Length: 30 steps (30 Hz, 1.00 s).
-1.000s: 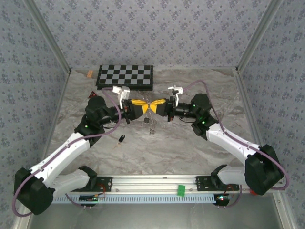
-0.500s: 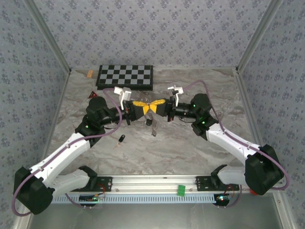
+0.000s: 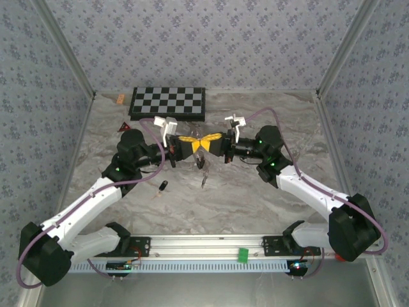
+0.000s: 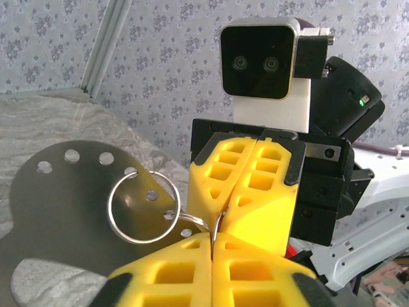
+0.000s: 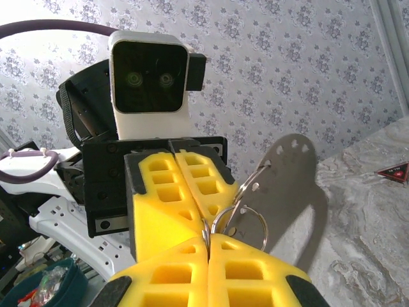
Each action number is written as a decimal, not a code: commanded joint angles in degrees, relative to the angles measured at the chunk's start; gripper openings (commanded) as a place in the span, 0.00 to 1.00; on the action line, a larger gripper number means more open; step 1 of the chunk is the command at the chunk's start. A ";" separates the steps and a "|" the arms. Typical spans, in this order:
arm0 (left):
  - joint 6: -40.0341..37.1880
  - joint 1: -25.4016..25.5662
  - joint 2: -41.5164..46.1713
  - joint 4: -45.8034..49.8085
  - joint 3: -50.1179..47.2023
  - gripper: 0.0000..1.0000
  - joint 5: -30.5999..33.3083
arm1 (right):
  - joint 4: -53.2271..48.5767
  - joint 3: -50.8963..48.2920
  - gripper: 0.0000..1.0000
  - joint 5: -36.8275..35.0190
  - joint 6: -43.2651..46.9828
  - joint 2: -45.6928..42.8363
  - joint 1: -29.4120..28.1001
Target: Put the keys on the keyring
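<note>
Silvery wire keyring (image 4: 109, 206) hangs in mid-air over the middle of the table (image 3: 255, 198), pinched from both sides. The left gripper (image 4: 212, 240) and right gripper (image 5: 208, 240) have their yellow fingers (image 4: 252, 192) fully closed, tip to tip, with the wire caught in each seam. A dark holed plate (image 4: 64, 204) hangs on the ring. One black-headed key (image 3: 163, 186) lies on the table, well apart.

Assessment: the ring is light, springy and slick, so grip the coil away from its split. The key is tiny; take its plastic head.
</note>
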State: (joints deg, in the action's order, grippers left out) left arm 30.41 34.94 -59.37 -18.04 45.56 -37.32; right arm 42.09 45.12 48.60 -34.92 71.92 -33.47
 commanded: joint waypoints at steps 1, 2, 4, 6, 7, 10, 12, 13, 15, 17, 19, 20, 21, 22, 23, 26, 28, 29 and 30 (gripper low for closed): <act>-1.31 1.35 0.11 -1.05 2.14 0.00 -1.40 | 0.81 0.44 0.00 -0.54 0.90 0.48 -0.80; -1.32 1.32 0.18 -0.82 2.16 0.00 -1.10 | 0.72 0.33 0.00 -0.61 0.99 0.42 -0.76; -1.56 1.33 0.55 -0.32 2.21 0.00 -0.70 | 0.16 0.08 0.01 -1.02 1.29 0.23 -0.65; -2.36 1.29 1.15 1.86 2.60 0.00 0.95 | -1.74 -0.41 0.18 -2.06 1.96 -0.52 -0.22; -2.84 1.29 1.48 3.00 2.84 0.00 1.88 | -2.81 -0.63 0.19 -2.70 2.26 -1.11 0.26; -4.32 1.36 2.27 6.40 3.30 0.00 4.68 | -6.04 -1.98 0.30 -5.18 3.57 -4.07 1.88; -4.92 1.27 2.51 7.83 3.55 0.00 5.70 | -7.69 -3.43 0.37 -7.68 4.36 -6.51 2.91; -5.09 1.26 2.57 7.93 3.57 0.00 5.92 | -8.44 -3.96 0.39 -8.74 4.73 -7.46 3.26; -5.27 1.14 2.77 8.36 3.57 0.00 6.49 | -10.54 -4.98 0.40 -11.14 5.92 -9.30 3.85; -5.58 1.11 2.91 8.93 3.59 0.00 7.22 | -12.30 -5.61 0.41 -12.50 6.91 -10.42 4.16; -6.04 1.13 2.92 10.06 3.84 0.00 8.31 | -13.76 -6.06 0.46 -13.82 7.59 -10.83 4.21; -6.37 1.12 2.98 10.72 4.00 0.00 8.80 | -14.32 -6.33 0.46 -14.41 8.05 -10.92 4.27; -6.71 1.15 3.16 11.45 4.26 0.00 9.35 | -14.83 -6.56 0.47 -15.30 8.51 -10.84 4.29; -6.90 1.00 3.28 11.96 4.29 0.00 9.73 | -15.52 -6.73 0.48 -16.59 8.83 -10.68 4.25; -7.31 1.03 3.56 12.49 4.37 0.00 10.29 | -16.56 -6.89 0.48 -18.15 9.11 -10.37 4.21; -8.76 0.92 4.62 15.71 4.89 0.00 13.06 | -18.05 -7.07 0.47 -21.14 9.81 -8.60 4.16; -9.68 0.74 5.85 17.94 5.26 0.00 15.41 | -18.52 -7.03 0.44 -22.42 10.05 -6.45 3.84; -10.05 0.46 6.63 18.94 5.33 0.00 16.63 | -18.53 -6.79 0.44 -22.37 10.34 -4.94 3.53; -10.35 0.27 7.48 20.01 5.33 0.00 17.97 | -18.53 -6.46 0.42 -22.40 10.44 -3.35 2.93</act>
State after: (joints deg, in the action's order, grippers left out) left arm 22.48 35.81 -54.98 -0.82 47.68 -23.79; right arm 25.47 38.37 29.04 -26.20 65.73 -29.71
